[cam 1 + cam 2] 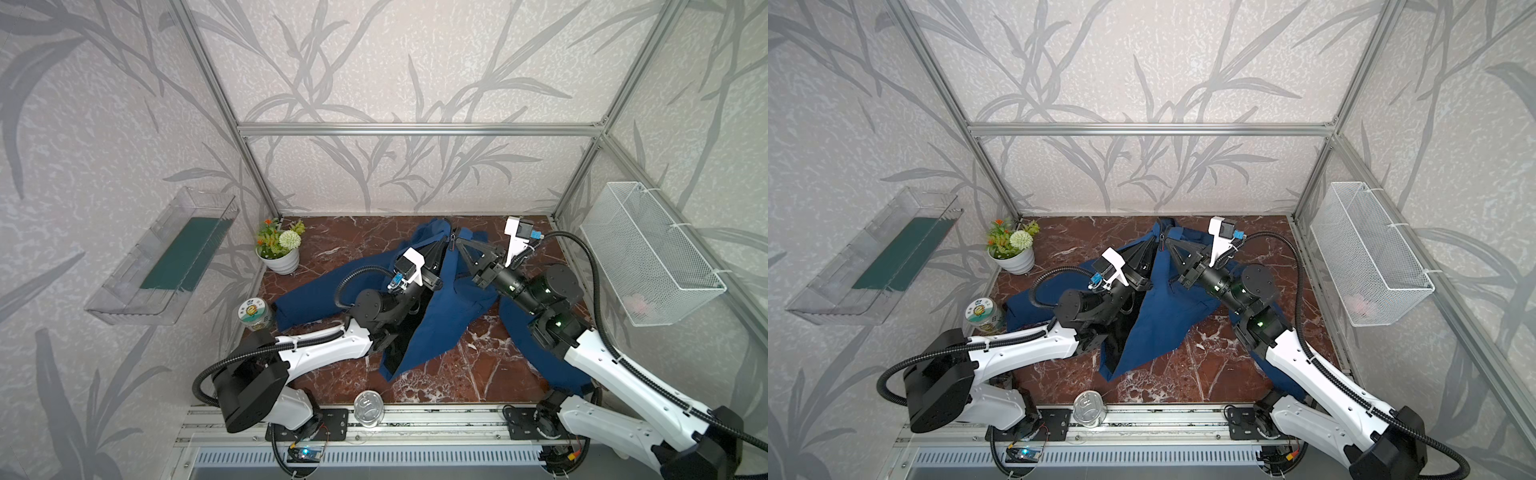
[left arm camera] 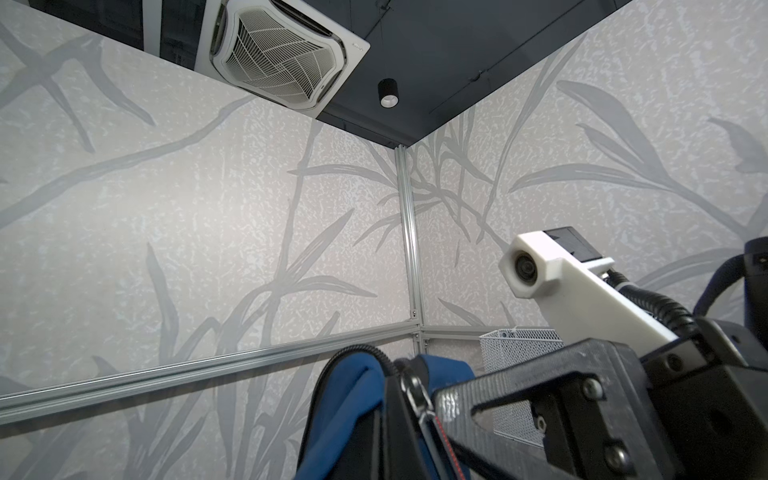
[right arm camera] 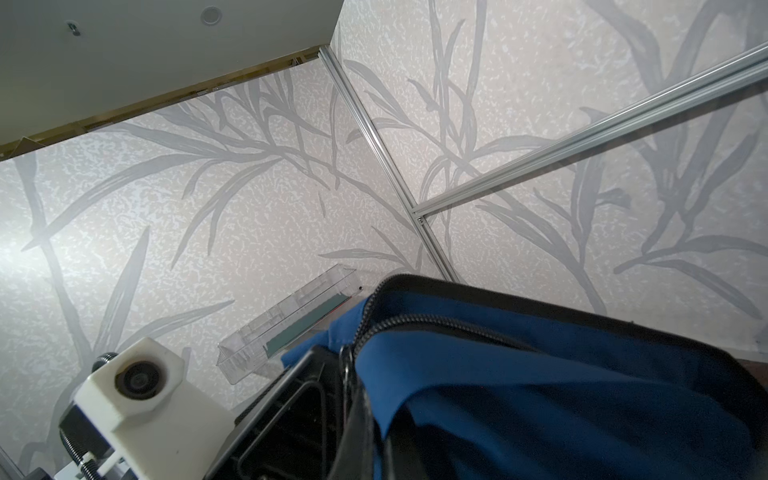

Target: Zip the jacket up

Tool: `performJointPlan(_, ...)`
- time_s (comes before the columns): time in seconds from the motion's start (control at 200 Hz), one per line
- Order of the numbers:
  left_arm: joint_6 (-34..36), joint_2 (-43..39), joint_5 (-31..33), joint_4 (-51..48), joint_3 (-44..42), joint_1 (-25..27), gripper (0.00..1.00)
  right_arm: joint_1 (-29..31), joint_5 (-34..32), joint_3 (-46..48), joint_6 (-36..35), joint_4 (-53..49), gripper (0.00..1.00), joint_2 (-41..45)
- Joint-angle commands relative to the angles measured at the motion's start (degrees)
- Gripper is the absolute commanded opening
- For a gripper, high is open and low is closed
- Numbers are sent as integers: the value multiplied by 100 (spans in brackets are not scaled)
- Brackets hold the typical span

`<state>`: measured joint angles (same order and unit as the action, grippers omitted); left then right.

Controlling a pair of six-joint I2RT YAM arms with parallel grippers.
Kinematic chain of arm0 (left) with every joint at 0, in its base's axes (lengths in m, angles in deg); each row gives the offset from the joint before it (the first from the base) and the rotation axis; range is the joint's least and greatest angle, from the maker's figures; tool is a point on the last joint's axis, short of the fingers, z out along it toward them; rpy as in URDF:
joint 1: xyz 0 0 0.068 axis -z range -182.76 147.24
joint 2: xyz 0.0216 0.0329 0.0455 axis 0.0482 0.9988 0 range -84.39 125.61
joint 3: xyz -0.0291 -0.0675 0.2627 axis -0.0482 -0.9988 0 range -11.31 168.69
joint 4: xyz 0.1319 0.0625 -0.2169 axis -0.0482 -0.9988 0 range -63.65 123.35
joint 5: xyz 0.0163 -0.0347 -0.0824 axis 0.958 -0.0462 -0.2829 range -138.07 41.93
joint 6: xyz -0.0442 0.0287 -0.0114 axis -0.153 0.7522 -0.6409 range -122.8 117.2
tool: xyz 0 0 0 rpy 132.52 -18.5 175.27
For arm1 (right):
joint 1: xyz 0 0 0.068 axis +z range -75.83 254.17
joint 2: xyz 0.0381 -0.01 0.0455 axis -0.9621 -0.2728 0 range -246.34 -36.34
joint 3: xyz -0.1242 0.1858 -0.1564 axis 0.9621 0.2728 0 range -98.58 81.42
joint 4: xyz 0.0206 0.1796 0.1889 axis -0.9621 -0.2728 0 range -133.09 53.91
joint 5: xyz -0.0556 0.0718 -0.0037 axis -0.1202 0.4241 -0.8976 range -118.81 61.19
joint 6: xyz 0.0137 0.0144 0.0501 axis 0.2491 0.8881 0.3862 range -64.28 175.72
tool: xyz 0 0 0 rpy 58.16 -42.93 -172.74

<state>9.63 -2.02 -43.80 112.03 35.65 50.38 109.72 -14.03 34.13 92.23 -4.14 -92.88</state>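
Observation:
The navy-blue jacket (image 1: 449, 307) (image 1: 1158, 316) lies spread on the marble table (image 1: 469, 365), front partly open and black lining showing. Its far end is lifted where both grippers meet. My left gripper (image 1: 444, 243) (image 1: 1155, 246) is shut on the jacket's zipper edge. Facing it, my right gripper (image 1: 459, 243) (image 1: 1169, 242) is shut on the other edge. In the left wrist view, blue fabric (image 2: 353, 395) with zipper teeth and a metal slider (image 2: 415, 390) sits at my left gripper (image 2: 409, 440). The right wrist view shows folded jacket fabric (image 3: 519, 365) at my right gripper (image 3: 365, 436).
A white flower pot (image 1: 279, 251) stands at the table's far left and a lidded jar (image 1: 253, 316) at its left edge. A clear cup (image 1: 368, 407) sits on the front rail. A wire basket (image 1: 648, 253) hangs on the right wall, a clear tray (image 1: 166, 257) on the left.

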Motion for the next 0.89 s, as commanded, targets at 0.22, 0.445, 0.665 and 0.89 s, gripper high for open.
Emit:
performJointPlan(0.22, 85, -111, 196, 253, -238, -50, 0, -470, -234, -557, -241, 843, 0, 3)
performJointPlan(0.445, -44, -6, 265, 194, -217, -88, 0, -506, -261, -538, -163, 856, 0, 3)
performJointPlan(0.665, -1240, 959, -490, -577, 742, -961, 0, -1165, -180, -1235, -291, 280, 0, -760)
performJointPlan(0.89, -1885, 2216, -1176, -990, 2948, -1833, 0, -1959, 682, -2871, -124, 586, 0, -2316)
